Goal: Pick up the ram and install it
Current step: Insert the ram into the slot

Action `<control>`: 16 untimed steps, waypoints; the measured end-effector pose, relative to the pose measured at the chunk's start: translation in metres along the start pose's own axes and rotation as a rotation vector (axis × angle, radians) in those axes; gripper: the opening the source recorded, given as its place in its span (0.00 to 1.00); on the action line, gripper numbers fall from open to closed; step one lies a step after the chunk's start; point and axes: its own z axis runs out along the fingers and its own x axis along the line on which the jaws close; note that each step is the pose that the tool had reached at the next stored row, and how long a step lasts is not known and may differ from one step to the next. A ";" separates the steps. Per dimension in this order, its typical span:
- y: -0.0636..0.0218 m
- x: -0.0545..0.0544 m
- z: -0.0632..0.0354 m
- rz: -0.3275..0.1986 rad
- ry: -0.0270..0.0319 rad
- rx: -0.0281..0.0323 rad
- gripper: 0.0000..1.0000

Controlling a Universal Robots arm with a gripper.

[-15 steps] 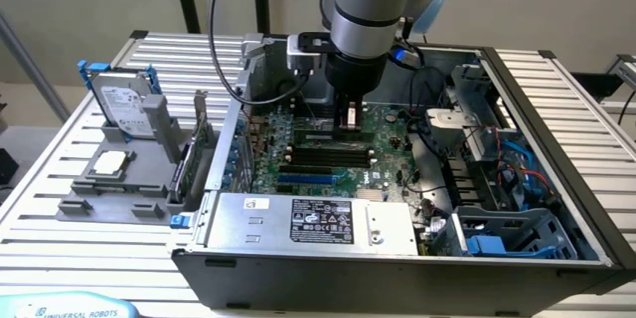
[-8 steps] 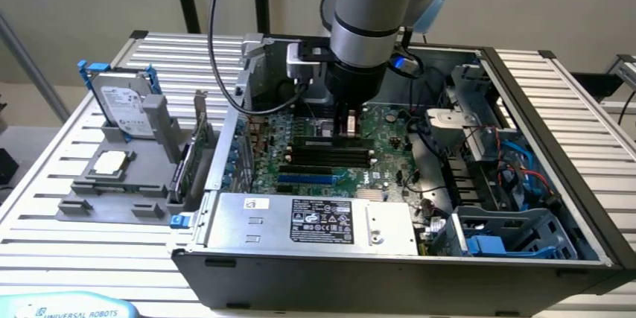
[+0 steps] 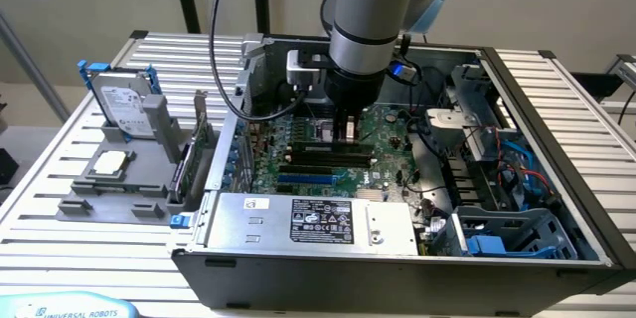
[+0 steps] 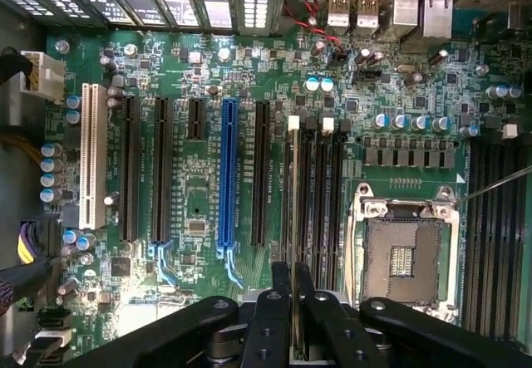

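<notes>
Green motherboard with one blue slot among black ones.

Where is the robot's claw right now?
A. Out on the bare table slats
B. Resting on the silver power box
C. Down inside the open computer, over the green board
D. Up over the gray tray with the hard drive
C. In the exterior view the gripper reaches down inside the open computer case, right above the green board and its black slots.
</notes>
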 end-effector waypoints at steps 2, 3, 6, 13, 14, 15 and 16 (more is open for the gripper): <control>-0.0001 0.000 0.0020 0.003 0.0047 0.0002 0.13; -0.0001 0.000 0.0025 0.003 0.0057 0.0001 0.13; -0.0001 0.000 0.0033 0.004 0.0059 0.0002 0.13; -0.0002 -0.003 0.0069 0.004 0.0198 0.0003 0.13; -0.0003 -0.004 0.0075 0.004 0.0221 0.0003 0.13; -0.0003 -0.005 0.0080 0.004 0.0245 0.0002 0.13; -0.0003 -0.005 0.0085 0.005 0.0274 0.0003 0.13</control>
